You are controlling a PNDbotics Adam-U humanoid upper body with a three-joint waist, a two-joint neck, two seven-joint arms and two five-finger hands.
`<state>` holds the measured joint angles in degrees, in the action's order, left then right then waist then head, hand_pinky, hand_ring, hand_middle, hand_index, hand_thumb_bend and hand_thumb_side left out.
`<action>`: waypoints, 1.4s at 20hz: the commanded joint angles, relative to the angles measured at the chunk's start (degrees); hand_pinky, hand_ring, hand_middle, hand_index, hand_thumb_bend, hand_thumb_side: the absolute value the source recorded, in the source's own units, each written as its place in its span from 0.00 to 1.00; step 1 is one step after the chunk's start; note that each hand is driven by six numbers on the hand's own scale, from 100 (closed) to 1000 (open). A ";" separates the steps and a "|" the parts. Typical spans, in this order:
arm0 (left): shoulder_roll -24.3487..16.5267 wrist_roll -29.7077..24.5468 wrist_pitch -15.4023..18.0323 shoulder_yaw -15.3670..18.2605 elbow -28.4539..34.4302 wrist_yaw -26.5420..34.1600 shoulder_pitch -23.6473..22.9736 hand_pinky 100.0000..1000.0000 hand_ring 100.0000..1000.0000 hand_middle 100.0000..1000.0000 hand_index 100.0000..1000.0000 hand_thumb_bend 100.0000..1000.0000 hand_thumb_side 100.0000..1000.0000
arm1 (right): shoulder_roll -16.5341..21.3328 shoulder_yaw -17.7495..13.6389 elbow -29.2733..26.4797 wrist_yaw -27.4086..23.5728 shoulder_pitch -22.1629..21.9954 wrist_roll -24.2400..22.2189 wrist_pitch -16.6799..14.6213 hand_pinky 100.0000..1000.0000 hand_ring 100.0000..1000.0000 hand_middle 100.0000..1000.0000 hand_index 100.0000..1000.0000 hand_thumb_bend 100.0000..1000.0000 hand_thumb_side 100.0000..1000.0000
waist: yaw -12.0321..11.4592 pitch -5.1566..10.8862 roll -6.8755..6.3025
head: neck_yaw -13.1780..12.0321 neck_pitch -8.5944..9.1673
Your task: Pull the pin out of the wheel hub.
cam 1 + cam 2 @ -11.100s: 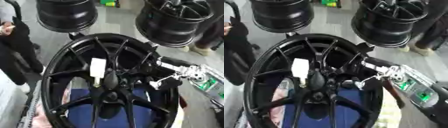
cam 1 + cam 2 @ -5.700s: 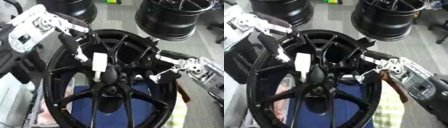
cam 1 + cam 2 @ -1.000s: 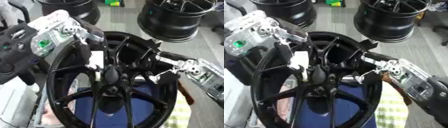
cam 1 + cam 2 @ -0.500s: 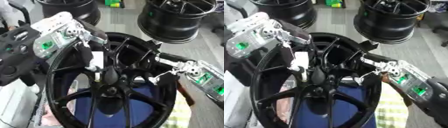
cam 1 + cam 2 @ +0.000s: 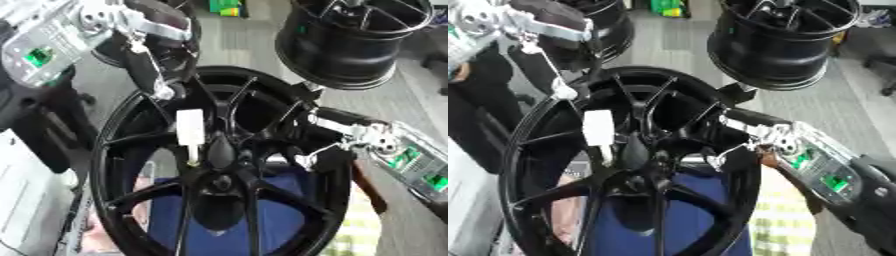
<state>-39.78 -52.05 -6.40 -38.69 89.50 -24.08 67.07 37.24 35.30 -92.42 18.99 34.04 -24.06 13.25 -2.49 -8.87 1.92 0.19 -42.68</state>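
A big black spoked wheel hub (image 5: 114, 165) fills the middle of the view. A white pin (image 5: 190, 131) stands near its centre, its thin stem running down into the hub. My left hand (image 5: 156, 50) reaches in from the upper left. Its fingers (image 5: 162, 90) point down at a slant, just above and left of the pin's head, and do not hold it. My right hand (image 5: 350, 135) comes in from the right with its fingers and thumb curled on the hub's right rim.
Two more black wheels stand behind, one at the top left (image 5: 610, 27) and one at the top right (image 5: 354, 40). A blue cloth (image 5: 271, 220) lies under the hub, with a yellow checked cloth (image 5: 785, 220) at the lower right. A green thing (image 5: 226, 7) sits at the far top.
My left hand's fingers, which overlapped the pin's head, now stand slightly above and left of it. The pin is still in the hub. The right hand keeps its hold on the rim.
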 commanded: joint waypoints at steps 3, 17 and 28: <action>-1.55 0.08 -1.74 1.97 1.35 0.90 1.08 0.76 0.56 0.30 0.53 0.14 0.00 | 0.83 -0.27 -0.72 -0.22 0.53 -0.09 0.16 0.78 0.67 0.58 0.68 0.00 0.11 | -0.02 0.92 0.04 | 0.11 0.70; -2.63 0.08 -5.52 1.13 4.44 5.83 2.42 0.83 0.83 0.75 0.89 0.35 0.46 | 0.46 -0.02 0.90 0.56 0.28 -0.48 -0.02 0.78 0.67 0.58 0.68 0.00 0.11 | -0.47 2.20 -0.79 | 0.44 0.20; -4.98 0.08 -5.93 5.20 7.53 9.38 2.85 0.87 0.88 0.81 0.92 0.35 0.52 | 0.19 0.13 1.69 0.61 0.12 -1.17 -0.18 0.78 0.67 0.58 0.68 0.00 0.11 | -0.74 3.59 -1.26 | 1.19 -0.85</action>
<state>-43.02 -51.77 -11.87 -35.42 96.18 -15.46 68.34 36.58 35.99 -90.45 19.29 33.64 -25.05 13.21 -3.19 -6.20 0.78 1.24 -43.28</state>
